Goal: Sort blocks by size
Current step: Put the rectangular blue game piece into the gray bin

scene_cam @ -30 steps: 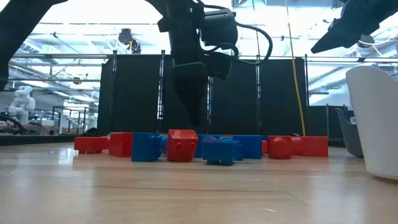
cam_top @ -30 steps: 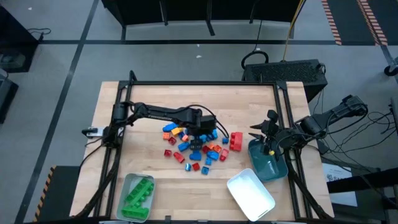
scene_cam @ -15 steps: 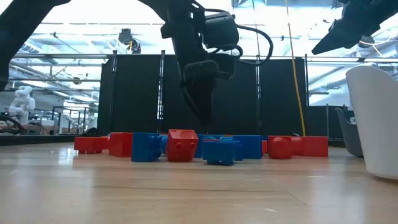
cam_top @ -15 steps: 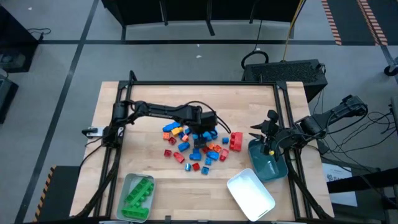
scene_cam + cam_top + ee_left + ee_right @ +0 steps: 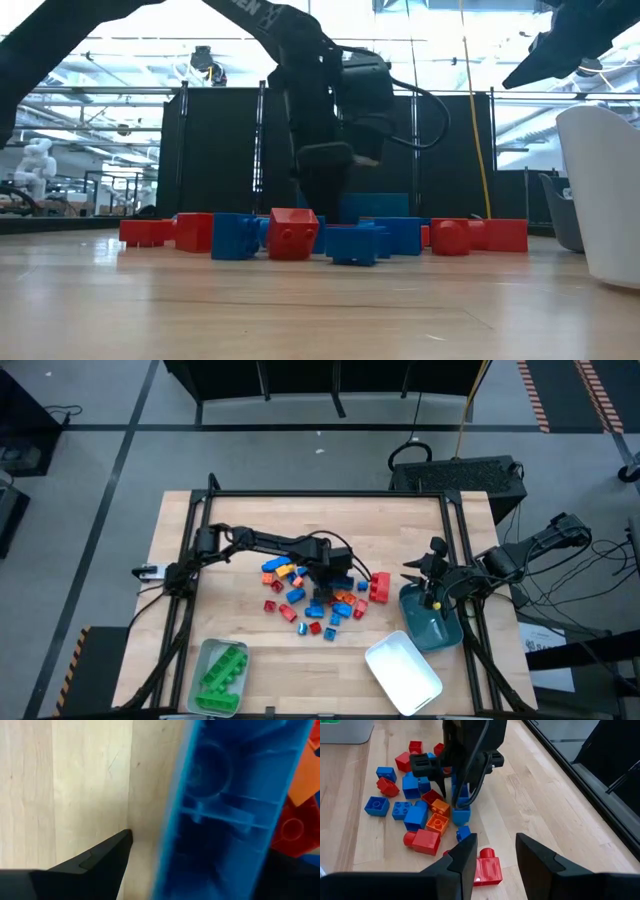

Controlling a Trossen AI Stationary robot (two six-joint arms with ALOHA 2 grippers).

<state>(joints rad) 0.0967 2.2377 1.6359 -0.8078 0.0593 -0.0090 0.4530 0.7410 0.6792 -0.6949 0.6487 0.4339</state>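
In the middle of the table, the left claw (image 5: 322, 582) is down in the pile of blocks (image 5: 315, 595), fingers wide around a blue block (image 5: 225, 810). It should squeeze gently, then lift straight up. The right claw (image 5: 492, 852) waits half open over the teal tray (image 5: 432, 625)

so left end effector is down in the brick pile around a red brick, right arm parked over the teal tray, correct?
Not quite: the brick between the left end effector fingers is blue, not red, as the left wrist view shows. The rest holds: it is down in the brick pile, and the right arm waits over the teal tray.
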